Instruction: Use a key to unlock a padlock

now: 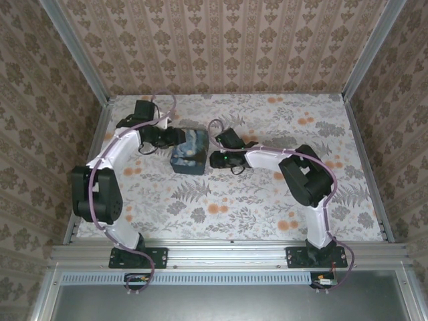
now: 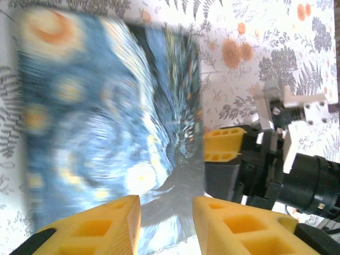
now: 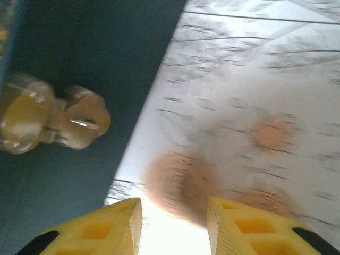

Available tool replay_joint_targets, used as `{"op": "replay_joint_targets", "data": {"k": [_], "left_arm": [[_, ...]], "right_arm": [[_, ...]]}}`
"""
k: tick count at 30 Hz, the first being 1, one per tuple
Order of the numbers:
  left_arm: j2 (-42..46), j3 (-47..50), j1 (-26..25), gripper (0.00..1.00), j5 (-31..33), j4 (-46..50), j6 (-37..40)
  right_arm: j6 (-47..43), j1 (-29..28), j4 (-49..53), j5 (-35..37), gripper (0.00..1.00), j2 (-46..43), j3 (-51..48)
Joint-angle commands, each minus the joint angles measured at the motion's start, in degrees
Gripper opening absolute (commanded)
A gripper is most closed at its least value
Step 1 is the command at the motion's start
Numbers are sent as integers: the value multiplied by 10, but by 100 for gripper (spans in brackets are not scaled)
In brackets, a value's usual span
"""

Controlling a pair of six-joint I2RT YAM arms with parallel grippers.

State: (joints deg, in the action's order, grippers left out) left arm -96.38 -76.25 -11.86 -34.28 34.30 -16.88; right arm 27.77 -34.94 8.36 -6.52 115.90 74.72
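The padlock [image 3: 50, 114], a blurred brass-coloured body, sits against the dark blue side face of the painted box [image 1: 189, 150], which stands near the middle of the surface [image 1: 267, 200]. In the right wrist view its long axis runs across the picture, crosswise to the fingers, and its rounded end points toward the box's lower edge and the surface. Keyhole and shackle cannot be made out. The right claw [image 3: 172, 204] hovers just beside that face, released, jaws apart over bare surface with nothing between them. The lock lies off to the left of the jaw gap. No key can be identified. The step in hand is judged to be the approach to the lock, with unlocking not yet begun. The next move calls for shifting the right claw sideways until the lock is centred. The left claw [image 2: 167, 202] hovers near the box, jaws partly apart. It does not grasp the box.
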Motion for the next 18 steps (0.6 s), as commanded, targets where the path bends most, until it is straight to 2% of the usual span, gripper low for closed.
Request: {"op": "replay_joint_targets", "data": {"k": [1,3,4,5,6,7,8,10,13,14,16,17,18], "left_arm": [[-13,-28,-14,40,12,15,-6],[-3,-28,-9,44,35,4,-13],[6,-23,-4,54,57,-3,-8],[19,-12,3,97,99,-13,2],[36,8,6,100,152,-34,22],[59,45,7,100,221,-69,50],[85,91,12,100,270,-117,73],[142,205,25,100,317,-242,143],[209,375,40,100,395,-421,235],[219,414,57,100,389,-451,228],[215,483,83,100,330,-546,214],[221,498,84,100,328,-574,214],[218,523,84,100,328,-652,222]], "right_arm": [[-45,25,56,45,39,-52,-41],[-42,36,32,42,43,-90,-73],[-45,40,18,32,48,-115,-89],[-54,44,3,27,64,-145,-107],[-65,46,-8,32,95,-171,-122],[-82,51,-13,52,100,-204,-139],[-95,61,-10,77,100,-235,-154],[-116,94,-14,112,100,-301,-192],[-189,162,-99,172,100,-411,-295],[-215,192,-140,164,100,-438,-333],[-236,249,-200,146,100,-454,-389],[-245,267,-254,147,100,-448,-425],[-247,278,-310,152,100,-436,-454]]}}
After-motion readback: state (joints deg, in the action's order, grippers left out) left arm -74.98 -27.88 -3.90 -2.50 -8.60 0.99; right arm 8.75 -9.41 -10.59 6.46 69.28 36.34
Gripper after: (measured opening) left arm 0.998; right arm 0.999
